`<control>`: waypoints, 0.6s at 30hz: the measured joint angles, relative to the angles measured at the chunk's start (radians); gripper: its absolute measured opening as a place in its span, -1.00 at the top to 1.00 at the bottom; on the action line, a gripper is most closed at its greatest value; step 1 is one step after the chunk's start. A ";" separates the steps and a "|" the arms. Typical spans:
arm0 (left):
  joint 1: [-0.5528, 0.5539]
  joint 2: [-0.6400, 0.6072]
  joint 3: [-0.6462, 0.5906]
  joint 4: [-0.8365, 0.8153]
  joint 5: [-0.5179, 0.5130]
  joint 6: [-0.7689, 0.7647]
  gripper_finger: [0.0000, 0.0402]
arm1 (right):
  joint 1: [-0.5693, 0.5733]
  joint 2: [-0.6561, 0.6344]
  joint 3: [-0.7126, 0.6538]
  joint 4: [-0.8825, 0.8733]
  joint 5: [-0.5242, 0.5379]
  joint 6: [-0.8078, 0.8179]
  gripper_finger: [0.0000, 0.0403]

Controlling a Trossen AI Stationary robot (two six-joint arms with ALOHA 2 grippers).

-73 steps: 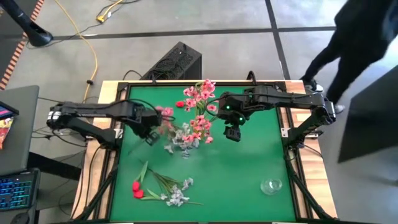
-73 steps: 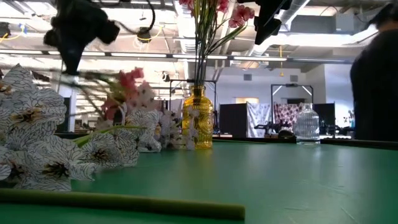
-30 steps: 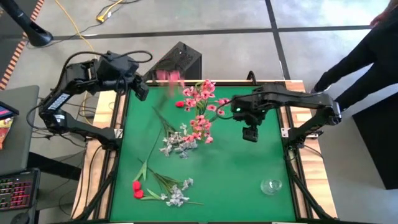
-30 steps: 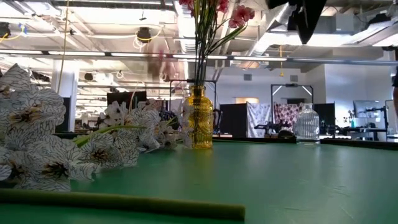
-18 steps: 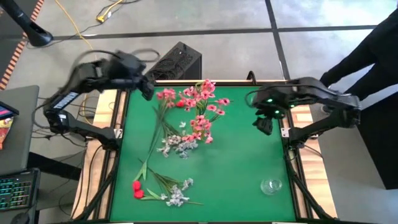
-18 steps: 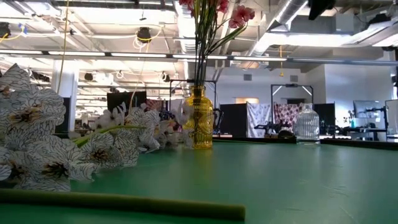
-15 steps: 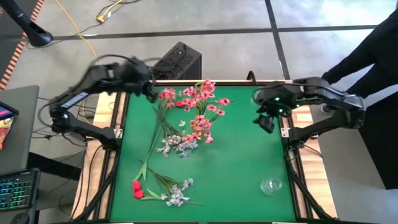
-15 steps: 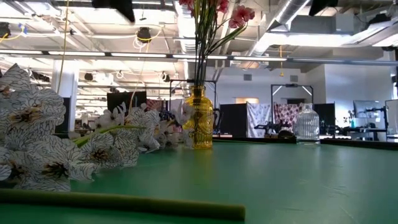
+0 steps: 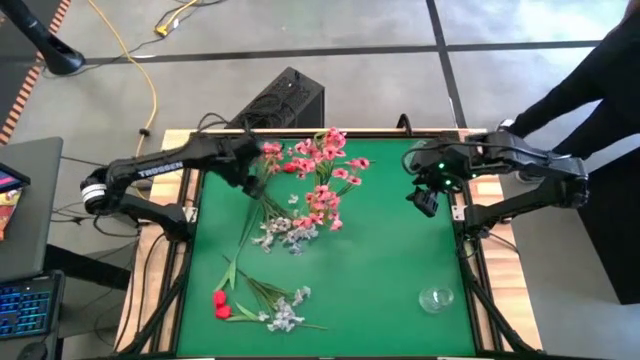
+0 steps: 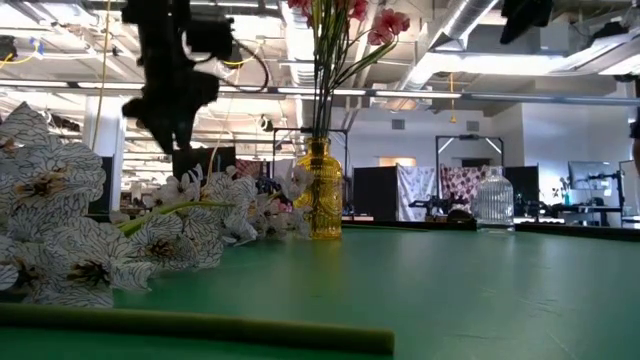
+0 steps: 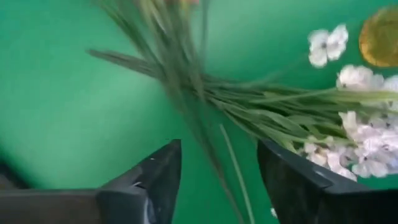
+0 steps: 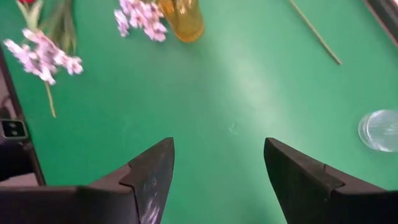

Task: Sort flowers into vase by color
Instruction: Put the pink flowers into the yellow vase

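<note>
From above, the left tool [image 9: 250, 165] hangs over the far-left worktop [image 9: 380, 270], just beside pink sprays [image 9: 320, 175] bunched round the yellow vase [image 10: 318, 190], presumably sorted there; white and red stems [image 9: 255, 305] lie well nearer. Level across, white blossoms [image 10: 60, 230] crowd the foreground. Its wrist view shows fingers [image 11: 155, 180] spread, empty, green stems [image 11: 249, 102] ahead. The right tool [image 12: 217, 174] waits spread, the clear vase [image 12: 378, 130] off aside. Writing on the left arm reads TROSSEN.

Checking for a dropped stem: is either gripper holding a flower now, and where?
Nothing is held. The left gripper is open above the loose stems; the right gripper is open over bare table.
</note>
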 joint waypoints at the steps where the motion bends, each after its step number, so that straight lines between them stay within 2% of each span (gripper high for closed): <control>1: 0.000 0.000 -0.034 0.039 0.020 -0.009 -0.05 | 0.000 0.000 -0.010 -0.001 0.000 -0.008 -0.37; 6: 0.001 0.000 -0.174 0.182 0.034 -0.050 -0.18 | -0.002 0.000 -0.034 0.017 0.000 -0.024 -0.37; 14: -0.010 0.000 -0.314 0.355 0.057 -0.103 -0.20 | -0.002 0.000 -0.035 0.036 -0.001 -0.039 -0.37; 18: -0.031 0.000 -0.355 0.390 0.033 -0.124 -0.20 | -0.002 0.000 -0.035 0.051 -0.001 -0.044 -0.37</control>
